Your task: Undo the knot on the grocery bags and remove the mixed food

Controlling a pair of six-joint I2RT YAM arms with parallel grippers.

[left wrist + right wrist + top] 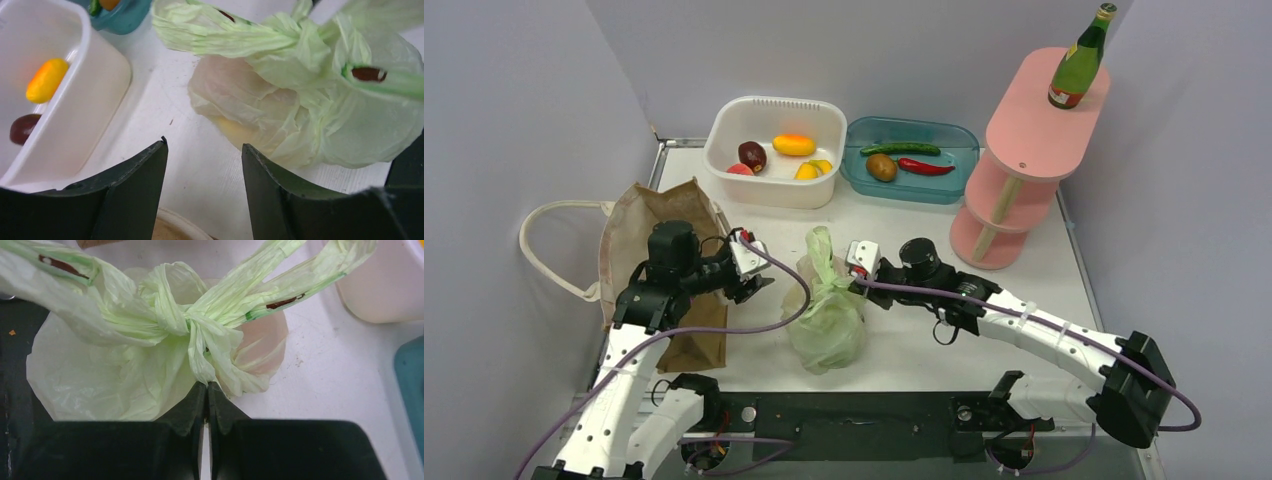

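Observation:
The pale green plastic bag point(829, 320) stands tied mid-table, its knot point(185, 322) on top and its handle ends spread out. My right gripper point(206, 385) is shut on a twisted strand of the bag just below the knot. My left gripper point(203, 142) hangs open to the left of the bag point(320, 115), with bare table between its fingers. Pale and yellowish food shows dimly through the plastic. The brown paper bag point(639, 225) with white loop handles stands open at the left, under my left arm.
A white tub point(769, 103) with fruits and a teal tray point(914, 125) with a red chilli, a cucumber and a brown round item stand at the back. A pink tiered shelf point(1034, 130) at the back right carries a green glass bottle point(1081, 60).

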